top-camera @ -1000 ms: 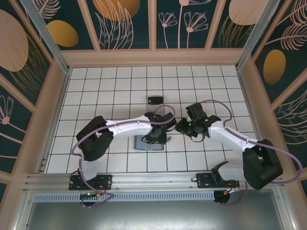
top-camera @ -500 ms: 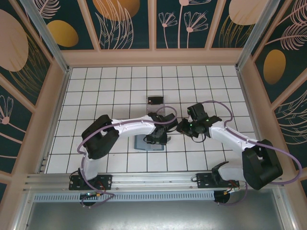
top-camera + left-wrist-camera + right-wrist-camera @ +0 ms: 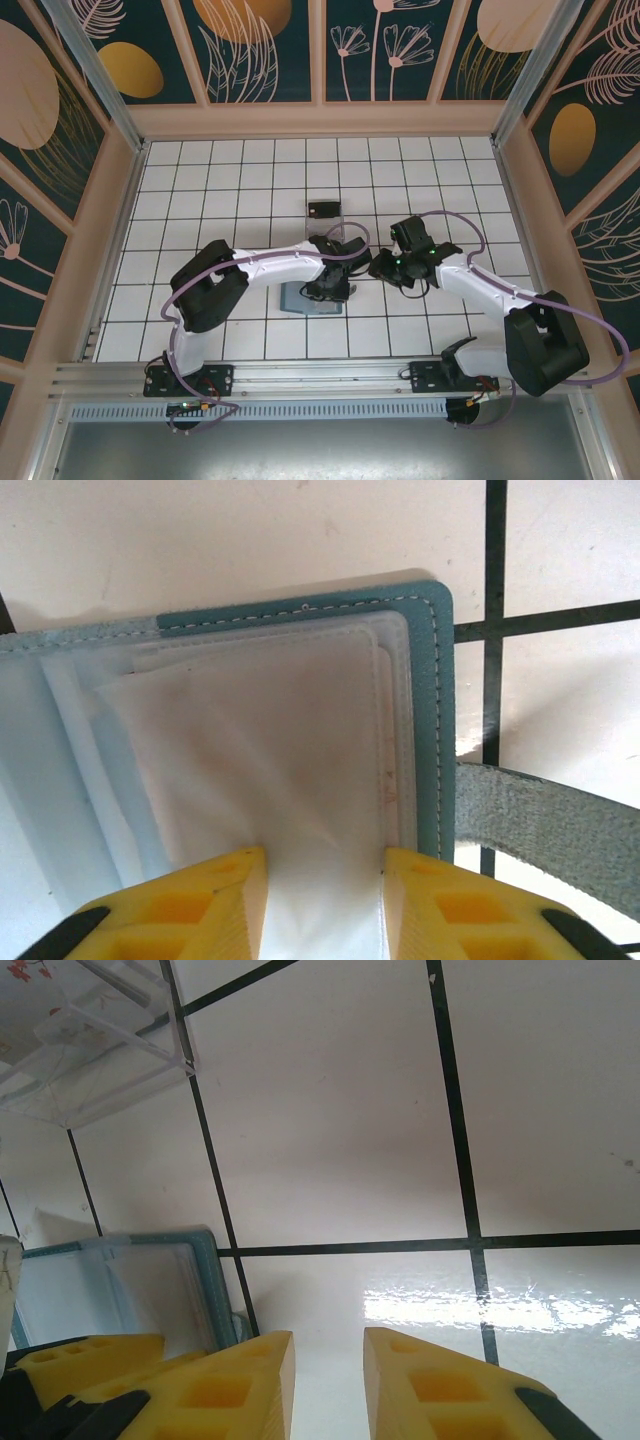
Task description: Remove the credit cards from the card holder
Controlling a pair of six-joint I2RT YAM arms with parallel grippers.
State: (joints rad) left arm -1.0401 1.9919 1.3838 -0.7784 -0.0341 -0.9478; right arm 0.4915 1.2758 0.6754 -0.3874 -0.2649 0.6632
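Note:
The teal card holder lies open on the white tiles, and its stitched edge frames milky plastic sleeves. My left gripper is down on its right leaf. In the left wrist view the left gripper is still partly open over the sleeve, which fills the gap between the yellow fingers and creases towards them. No card face shows inside. My right gripper hovers just right of the card holder. The right gripper is narrowly open over bare tile. A small black credit card lies at the see-through box.
The see-through plastic box stands just behind the holder, at the top left of the right wrist view. A grey strap sticks out from the holder's right side. Wooden walls ring the tiled floor.
The left jaws have closed in on the sleeve. The left arm's elbow shifted a little right early on. The right gripper has barely moved.

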